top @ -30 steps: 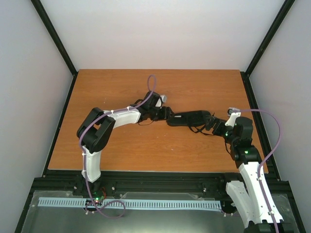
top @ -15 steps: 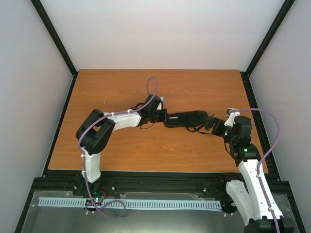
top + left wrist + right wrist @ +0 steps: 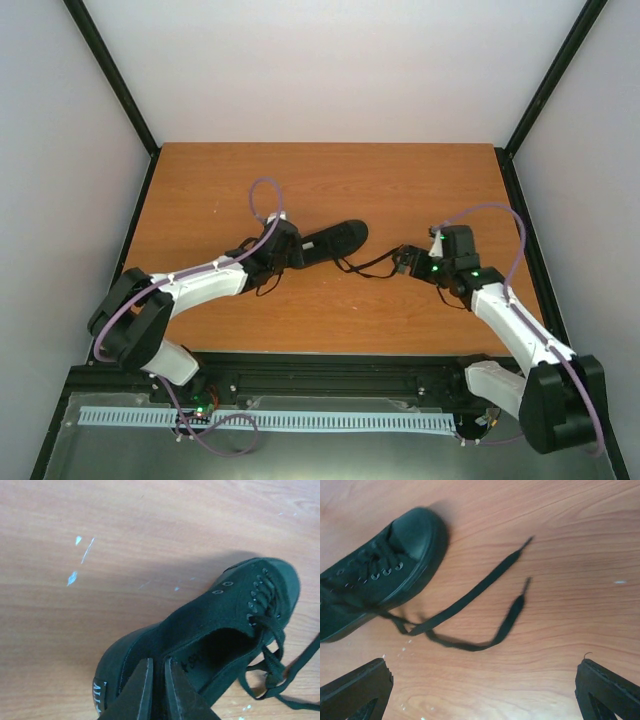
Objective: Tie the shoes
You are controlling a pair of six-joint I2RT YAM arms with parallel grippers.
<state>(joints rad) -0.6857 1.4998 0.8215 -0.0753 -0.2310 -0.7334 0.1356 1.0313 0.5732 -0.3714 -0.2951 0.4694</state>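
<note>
Your left fingers (image 3: 141, 685), apart a second ago, now clench on the heel rim of the shoe (image 3: 200, 625), pinching the rim between them. Drawn by that grip, the shoe has slid leftward over the worktop (image 3: 220, 180) and now rests on its sole near the middle, toe swung toward the far right. Your right fingers (image 3: 355, 687) stand released, wide apart, holding nothing, and have moved left and down, following the shoe. The laces (image 3: 470, 600) trail loose on the wood between toe and right fingers. Judgement: the heel is anchored, but no knot is begun.
</note>
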